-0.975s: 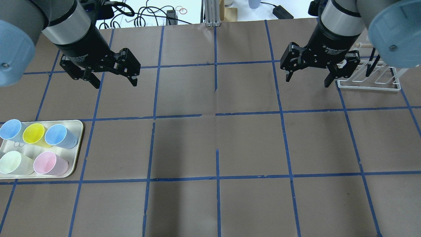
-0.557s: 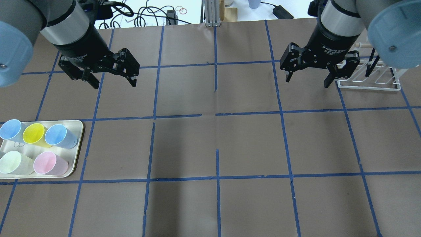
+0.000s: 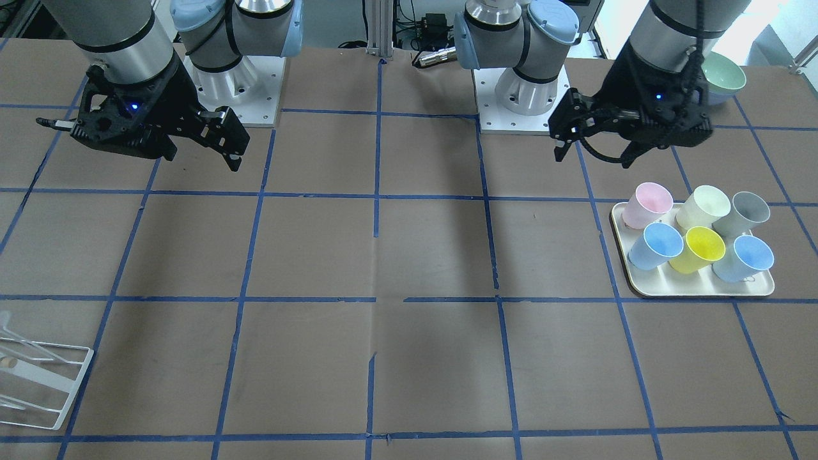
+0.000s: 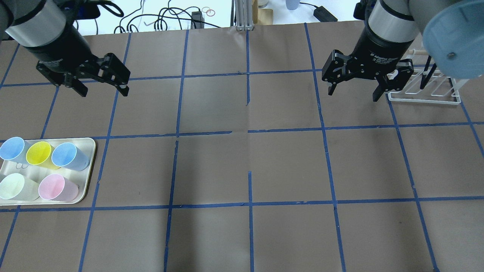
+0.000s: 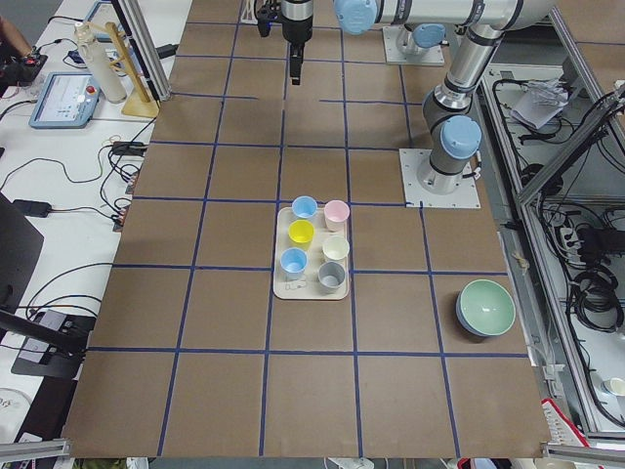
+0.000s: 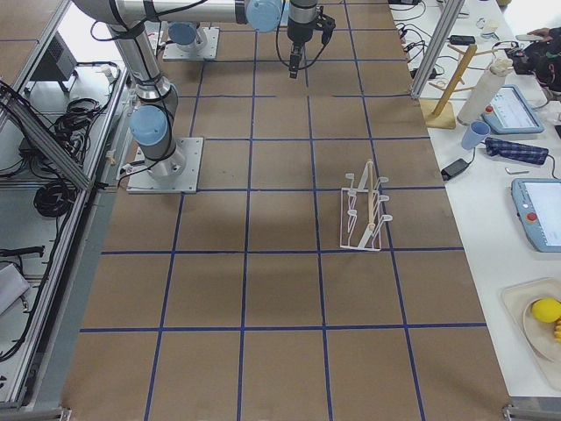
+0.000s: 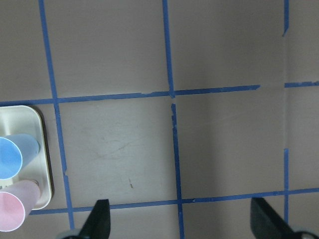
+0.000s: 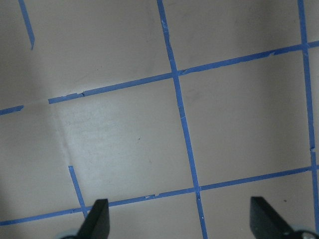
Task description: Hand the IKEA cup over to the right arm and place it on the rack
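Note:
The yellow IKEA cup (image 4: 38,153) stands upright in the back row of a cream tray (image 4: 89,166), between two light blue cups. It also shows in the front view (image 3: 700,248) and the left side view (image 5: 301,232). My left gripper (image 4: 104,91) is open and empty, up in the air beyond the tray. In the left wrist view part of the tray shows with a light blue cup and the pink cup, not the yellow cup. My right gripper (image 4: 352,95) is open and empty, just left of the white wire rack (image 4: 425,100). The rack also shows in the right side view (image 6: 364,210).
On the tray with the yellow cup are light blue (image 4: 68,155), pale green (image 4: 13,186), pink (image 4: 56,187) and grey (image 3: 744,211) cups. A green bowl (image 3: 722,73) sits near the left arm's base. Cables (image 4: 170,17) lie beyond the table's far edge.
My left arm has moved toward the left side of the table with its gripper still open. My right arm has barely moved.

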`<state>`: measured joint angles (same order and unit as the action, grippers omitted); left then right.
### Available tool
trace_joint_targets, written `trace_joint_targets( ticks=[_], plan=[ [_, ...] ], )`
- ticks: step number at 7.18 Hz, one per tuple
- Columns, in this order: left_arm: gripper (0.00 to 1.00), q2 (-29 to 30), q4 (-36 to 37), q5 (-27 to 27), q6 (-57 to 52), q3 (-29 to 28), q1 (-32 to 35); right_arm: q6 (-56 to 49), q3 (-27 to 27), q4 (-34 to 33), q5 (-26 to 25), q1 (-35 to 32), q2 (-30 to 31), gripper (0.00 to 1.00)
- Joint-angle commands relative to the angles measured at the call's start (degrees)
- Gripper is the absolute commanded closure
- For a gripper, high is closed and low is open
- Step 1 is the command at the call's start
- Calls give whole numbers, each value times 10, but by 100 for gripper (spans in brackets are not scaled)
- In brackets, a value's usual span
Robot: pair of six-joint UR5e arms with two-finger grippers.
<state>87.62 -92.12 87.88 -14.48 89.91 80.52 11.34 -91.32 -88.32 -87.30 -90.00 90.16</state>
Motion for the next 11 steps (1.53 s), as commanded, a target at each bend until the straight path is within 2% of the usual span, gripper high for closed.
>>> trace_joint_targets(
  ticks=[1, 3, 4, 6, 8, 9, 10, 11],
  plan=[
    [0, 10, 0, -3, -180, 0, -116, 0, 1, 3, -1, 0, 0, 0],
    [0, 45, 29, -3, -362, -2, -206, -2, 1, 7, -1, 0, 0, 0],
    [0, 76, 74, -1, -448, 2, -243, -2, 1, 7, -2, 0, -1, 0],
    [0, 136, 93, 1, -537, 9, -305, -22, 1, -1, 1, 0, 0, 0],
    [0, 190, 95, 28, -617, 13, -344, -23, 3, 5, 2, 0, 7, 0],
    [0, 212, 96, 33, -641, 17, -355, -25, 1, 10, 33, 0, 8, 0],
    [0, 225, 109, 57, -663, 24, -356, -25, 1, 17, 123, 1, 5, 0],
    [0, 231, 135, 62, -675, 33, -355, -25, 6, 15, 186, 4, 8, 0]
  ],
)
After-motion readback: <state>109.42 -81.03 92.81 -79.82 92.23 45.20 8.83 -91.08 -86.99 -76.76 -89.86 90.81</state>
